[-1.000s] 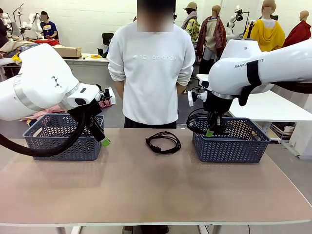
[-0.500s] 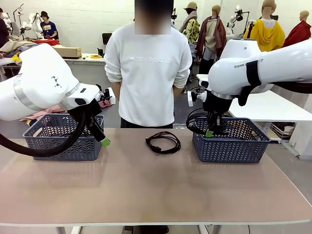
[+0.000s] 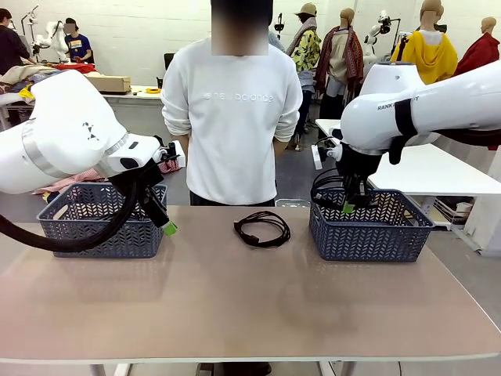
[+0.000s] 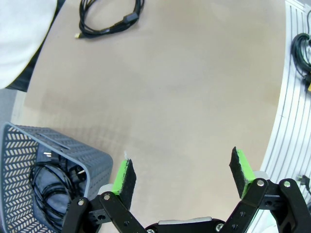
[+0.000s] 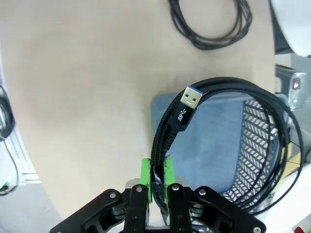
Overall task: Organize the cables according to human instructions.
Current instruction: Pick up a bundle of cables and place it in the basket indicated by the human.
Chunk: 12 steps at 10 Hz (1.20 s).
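Putting a coil away: my right pincer (image 5: 158, 179) is pinched on the held cable (image 5: 219, 95) above the right basket (image 3: 368, 235); next, I judge, lower and let go

Across the table (image 3: 250, 305) the human (image 3: 232, 117) stands, hands hidden; the coil hangs near the basket's rim and may snag there; a loose cable (image 3: 262, 229) waits mid-table, a stored cable (image 4: 48, 187) lies in the left basket (image 3: 94, 235), my left pincer (image 4: 182, 165) spread beside it
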### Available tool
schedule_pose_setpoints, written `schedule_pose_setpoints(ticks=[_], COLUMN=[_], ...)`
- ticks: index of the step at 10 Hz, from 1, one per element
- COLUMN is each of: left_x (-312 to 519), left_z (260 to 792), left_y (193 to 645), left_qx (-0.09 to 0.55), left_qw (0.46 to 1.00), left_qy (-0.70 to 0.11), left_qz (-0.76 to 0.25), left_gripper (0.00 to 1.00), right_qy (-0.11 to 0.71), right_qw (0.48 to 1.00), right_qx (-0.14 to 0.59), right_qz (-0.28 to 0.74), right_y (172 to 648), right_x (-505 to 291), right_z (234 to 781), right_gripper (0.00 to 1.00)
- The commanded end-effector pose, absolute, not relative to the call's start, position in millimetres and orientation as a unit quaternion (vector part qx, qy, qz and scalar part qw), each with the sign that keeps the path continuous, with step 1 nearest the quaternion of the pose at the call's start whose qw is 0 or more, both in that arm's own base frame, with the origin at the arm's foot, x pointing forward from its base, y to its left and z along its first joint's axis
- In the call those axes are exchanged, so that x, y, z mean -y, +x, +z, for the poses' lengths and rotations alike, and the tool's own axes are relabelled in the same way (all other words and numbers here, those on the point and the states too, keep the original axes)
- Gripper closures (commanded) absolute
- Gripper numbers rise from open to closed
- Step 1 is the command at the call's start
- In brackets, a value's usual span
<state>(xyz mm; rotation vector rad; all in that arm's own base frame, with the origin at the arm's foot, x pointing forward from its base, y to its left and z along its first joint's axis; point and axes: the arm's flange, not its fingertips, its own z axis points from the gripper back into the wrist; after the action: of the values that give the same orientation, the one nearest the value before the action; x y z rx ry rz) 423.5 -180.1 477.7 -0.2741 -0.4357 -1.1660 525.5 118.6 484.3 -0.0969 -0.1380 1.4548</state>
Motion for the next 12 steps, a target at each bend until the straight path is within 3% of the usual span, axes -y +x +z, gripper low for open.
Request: schedule_pose_setpoints(ticks=[1, 5, 12], left_x=[178, 178, 178], left_z=[480, 480, 480], left_y=[424, 424, 424], left_qx=[0.205, 0.205, 0.205], left_qw=[0.805, 0.805, 0.805], left_qy=[-0.128, -0.128, -0.128], left_qz=[-0.542, -0.542, -0.542], left_gripper=[0.00, 0.00, 0.00], right_qy=[-0.043, -0.050, -0.048], right_qw=[0.719, 0.722, 0.741], right_qx=[0.071, 0.073, 0.062], right_qz=[0.690, 0.686, 0.667], right_y=[555, 595, 592], right_x=[-103, -64, -31], right_z=[485, 468, 441], right_gripper=[0.87, 0.87, 0.87])
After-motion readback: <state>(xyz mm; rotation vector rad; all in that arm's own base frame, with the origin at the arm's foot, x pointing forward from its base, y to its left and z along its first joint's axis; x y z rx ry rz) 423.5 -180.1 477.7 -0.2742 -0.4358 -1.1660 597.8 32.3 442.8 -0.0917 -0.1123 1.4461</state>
